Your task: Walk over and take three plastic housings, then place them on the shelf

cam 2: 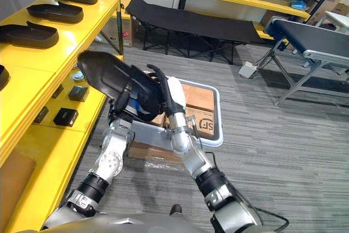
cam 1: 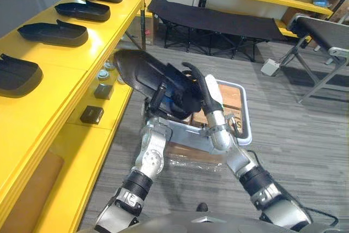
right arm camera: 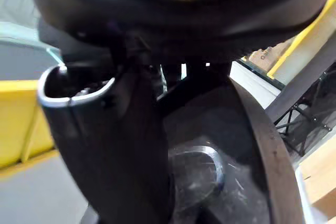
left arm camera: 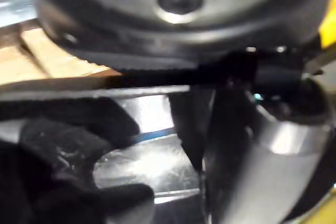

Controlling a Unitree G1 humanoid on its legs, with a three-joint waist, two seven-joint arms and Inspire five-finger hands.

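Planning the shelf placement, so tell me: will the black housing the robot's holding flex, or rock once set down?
Probably stiff: the housing shows no sag between the left hand and right hand. Its glossy, curved shell may slip or rock.

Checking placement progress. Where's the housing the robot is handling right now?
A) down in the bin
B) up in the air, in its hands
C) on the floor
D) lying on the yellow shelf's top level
B: the black housing is up in the air between the yellow shelf and the bin, with the right hand curled over its edge and the left hand at its underside.
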